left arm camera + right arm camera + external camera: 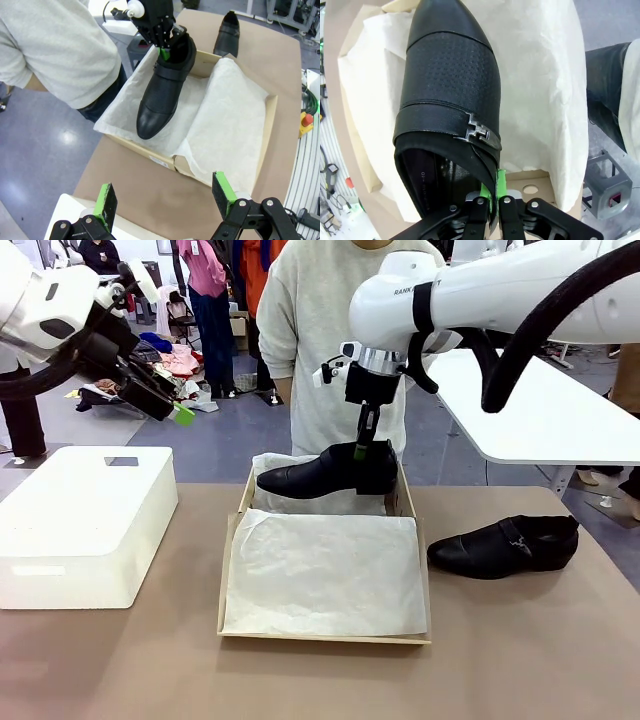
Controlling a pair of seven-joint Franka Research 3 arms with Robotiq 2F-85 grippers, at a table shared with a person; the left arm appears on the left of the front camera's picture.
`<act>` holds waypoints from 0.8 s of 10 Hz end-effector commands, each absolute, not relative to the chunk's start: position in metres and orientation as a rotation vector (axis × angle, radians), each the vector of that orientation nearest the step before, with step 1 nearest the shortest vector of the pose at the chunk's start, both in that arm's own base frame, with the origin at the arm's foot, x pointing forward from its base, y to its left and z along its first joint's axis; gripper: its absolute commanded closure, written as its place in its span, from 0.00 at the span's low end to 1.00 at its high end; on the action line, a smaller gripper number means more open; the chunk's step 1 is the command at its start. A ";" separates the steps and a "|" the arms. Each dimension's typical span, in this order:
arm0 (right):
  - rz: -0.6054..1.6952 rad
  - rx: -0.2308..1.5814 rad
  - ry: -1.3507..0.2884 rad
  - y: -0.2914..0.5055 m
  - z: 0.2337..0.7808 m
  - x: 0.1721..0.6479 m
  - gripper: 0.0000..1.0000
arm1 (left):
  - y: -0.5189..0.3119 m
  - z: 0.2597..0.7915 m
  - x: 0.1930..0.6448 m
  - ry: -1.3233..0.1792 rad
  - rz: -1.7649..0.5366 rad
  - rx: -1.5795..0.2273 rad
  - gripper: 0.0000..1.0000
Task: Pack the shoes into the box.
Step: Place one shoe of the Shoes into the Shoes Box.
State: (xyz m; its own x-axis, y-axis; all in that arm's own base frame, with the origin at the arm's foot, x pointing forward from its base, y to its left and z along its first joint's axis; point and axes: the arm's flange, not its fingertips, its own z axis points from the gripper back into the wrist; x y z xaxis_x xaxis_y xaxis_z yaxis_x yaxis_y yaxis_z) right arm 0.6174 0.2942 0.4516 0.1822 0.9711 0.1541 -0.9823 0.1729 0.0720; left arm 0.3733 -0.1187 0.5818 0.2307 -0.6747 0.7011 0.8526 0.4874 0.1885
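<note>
My right gripper [362, 450] is shut on the heel rim of one glossy black shoe [325, 472], which hangs level over the far end of the brown cardboard box [325, 635] lined with white tissue paper. From the right wrist, that shoe [447, 85] points away over the tissue, pinched at my right gripper [492, 192]. The other shoe [505, 545] lies on the table to the right of the box. My left gripper [165, 197] is open, raised at far left, looking down at the held shoe [162, 92] and the box [267, 125].
A white rectangular block [85, 520] sits on the table's left side. A person in a light sweatshirt [320, 330] stands right behind the box's far end. A white table [550, 410] stands at back right. Brown tabletop [320, 680] lies bare in front.
</note>
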 end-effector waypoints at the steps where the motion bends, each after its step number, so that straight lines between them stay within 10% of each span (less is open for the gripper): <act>1: 1.436 0.126 -0.102 0.299 0.447 0.626 1.00 | -0.117 0.581 0.375 -0.823 -1.079 -0.272 0.00; 8: 1.419 0.084 -0.132 0.305 0.397 0.630 1.00 | -0.117 0.581 0.375 -0.823 -1.079 -0.272 0.00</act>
State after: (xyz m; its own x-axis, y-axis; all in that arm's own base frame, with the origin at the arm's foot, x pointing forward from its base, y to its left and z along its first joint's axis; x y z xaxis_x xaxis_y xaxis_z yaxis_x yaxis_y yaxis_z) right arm 0.6325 0.3079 0.3998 0.1381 0.9802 0.1421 -0.9904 0.1376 0.0132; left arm 0.3733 -0.1187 0.5818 0.2307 -0.6747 0.7011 0.8526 0.4874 0.1884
